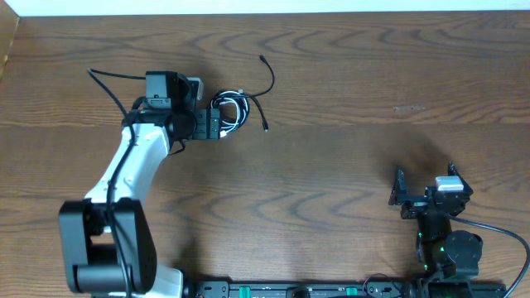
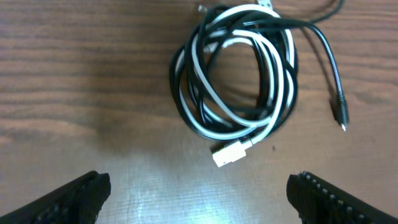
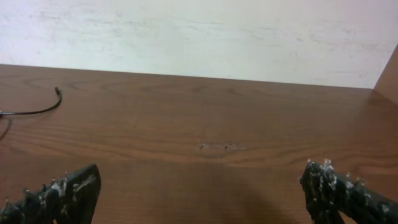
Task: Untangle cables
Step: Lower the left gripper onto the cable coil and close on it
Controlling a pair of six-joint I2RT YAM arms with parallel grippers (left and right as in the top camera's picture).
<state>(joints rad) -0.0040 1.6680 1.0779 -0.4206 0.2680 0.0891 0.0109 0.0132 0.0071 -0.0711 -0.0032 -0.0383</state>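
Black and white cords (image 2: 217, 129) coiled together on wooden counter (image 2: 93, 74) | at 3 o'clock from left hand (image 2: 199, 193), spread wide, empty | white plug (image 2: 231, 152) nearest | right hand (image 1: 424, 184) wide, empty, well apart | left arm nearer

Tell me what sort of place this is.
Probably a robotics lab workbench: a wooden table with a left arm and a right arm based at its near edge, a plain pale wall behind, and a tangled coil of black and white cables set out.
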